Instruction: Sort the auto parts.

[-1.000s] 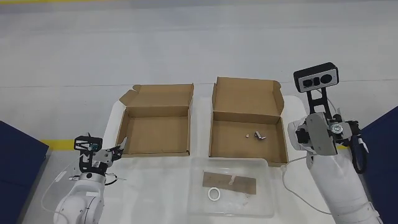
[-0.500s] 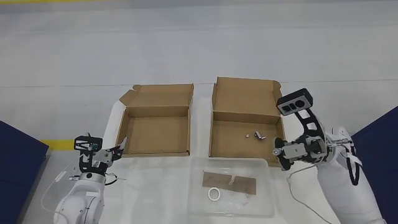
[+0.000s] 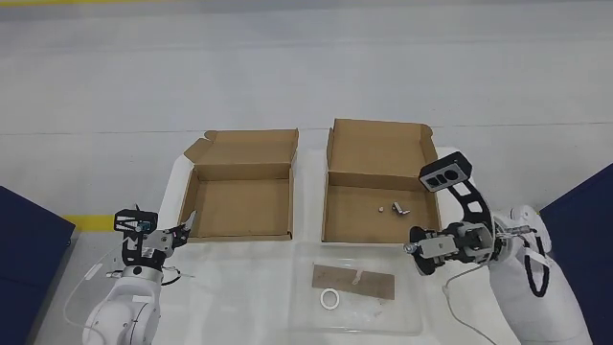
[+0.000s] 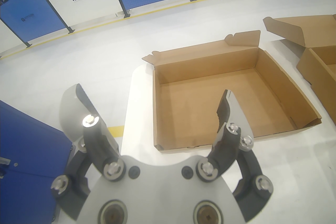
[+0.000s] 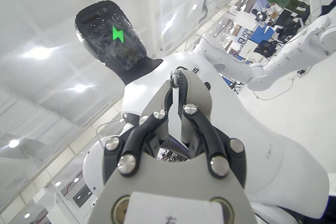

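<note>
The right claw (image 5: 175,83) is pinched nearly shut on a small metal bolt (image 5: 175,77), which is gripped at the very fingertips with its head clear of them. In the top view, this claw (image 3: 420,248) hangs over the front right corner of the right cardboard box (image 3: 359,222), at the far right corner of the clear plastic tray (image 3: 407,321). A second ago the right arm stood upright beyond the box's right wall. Since then it has swung inward and down toward the tray.

The left claw (image 4: 152,93) is spread wide and holds nothing. It sits at the worktop's (image 3: 239,278) left front edge (image 3: 180,229), just beside the left cardboard box (image 3: 239,209), and has not moved from a second ago.

The left box (image 4: 223,104) has only its bare floor showing. The right box holds a small metal bracket (image 3: 399,210) and a tiny pale piece (image 3: 380,209) close beside it, both where they were a second ago. In the tray lie a brown cardboard strip (image 3: 354,282) and a white ring (image 3: 330,299) near the strip's left end, unchanged.
</note>
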